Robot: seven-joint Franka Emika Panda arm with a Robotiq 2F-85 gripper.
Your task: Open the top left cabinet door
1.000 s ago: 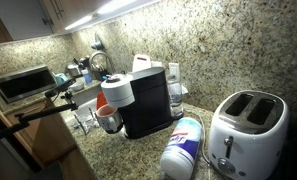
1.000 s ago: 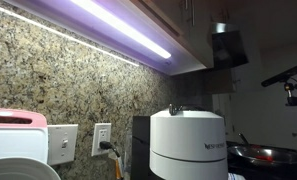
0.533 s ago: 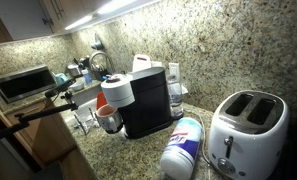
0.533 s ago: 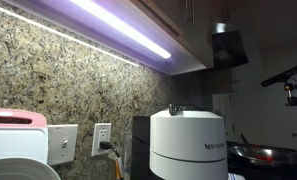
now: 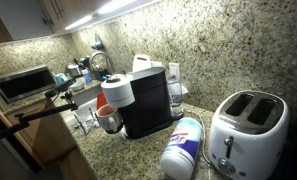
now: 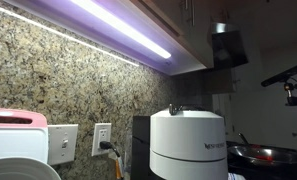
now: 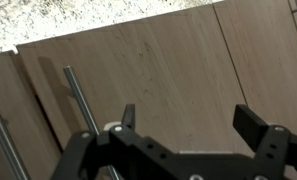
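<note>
The top left cabinet door (image 5: 24, 14) is a pale flat upper panel at the top left of an exterior view. A dark vertical edge (image 5: 51, 12) runs beside it. In the wrist view my gripper (image 7: 190, 125) is open and empty. It faces a flat cabinet panel (image 7: 158, 65) that looks tan there. A metal bar handle (image 7: 76, 98) stands just outside one finger, not between the jaws. In an exterior view the range hood is a dark shape (image 6: 228, 45) up by the cabinets.
On the granite counter stand a white toaster (image 5: 246, 125), a wipes canister (image 5: 183, 147) lying down, a black coffee machine (image 5: 148, 100) with a white cylinder (image 6: 188, 143), and a toaster oven (image 5: 23, 83). More bar handles (image 7: 296, 22) show on neighbouring panels.
</note>
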